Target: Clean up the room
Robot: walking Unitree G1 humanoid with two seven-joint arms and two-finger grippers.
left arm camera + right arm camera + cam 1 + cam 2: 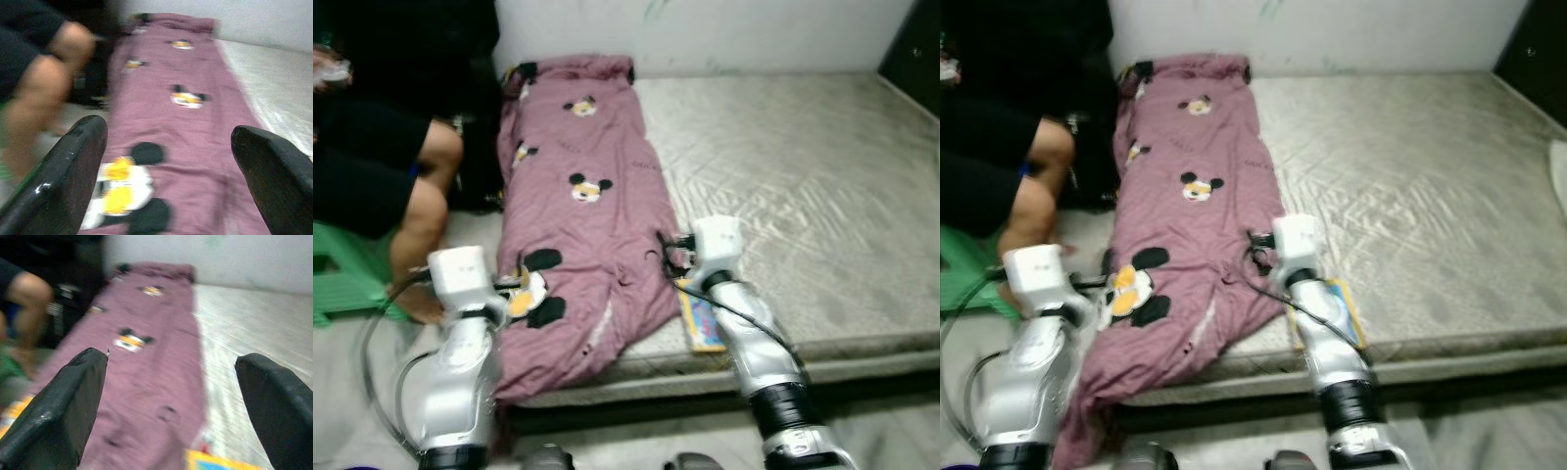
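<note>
Mauve cotton blanket printed with cartoon mouse heads (582, 235) lies lengthwise along the left side of a bare grey quilted mattress (803, 186), its far end bunched at the white wall (705, 29), its near end draped over the mattress's front edge toward the floor; the mattress surface to the blanket's right is bare fabric. Flat yellow-and-blue picture book (702, 318) lies on the mattress near the front edge, just beside the blanket's right hem; the right arm crosses over it.

Left gripper (168, 181): held above the near part of the blanket, over a large mouse print; fingers (63, 176) spread wide apart, nothing between them. Right gripper (171, 406): held above the blanket's right margin, the book's corner visible below; fingers (58, 406) likewise spread wide, holding nothing. Neither gripper is in contact with the cloth; views are blurred.

A seated person in dark clothing (382, 147) occupies the left, bare knee and lower leg near the blanket's left edge, on a green plastic stool (342, 279); a dark cabinet corner (913, 49) stands at the far right.
</note>
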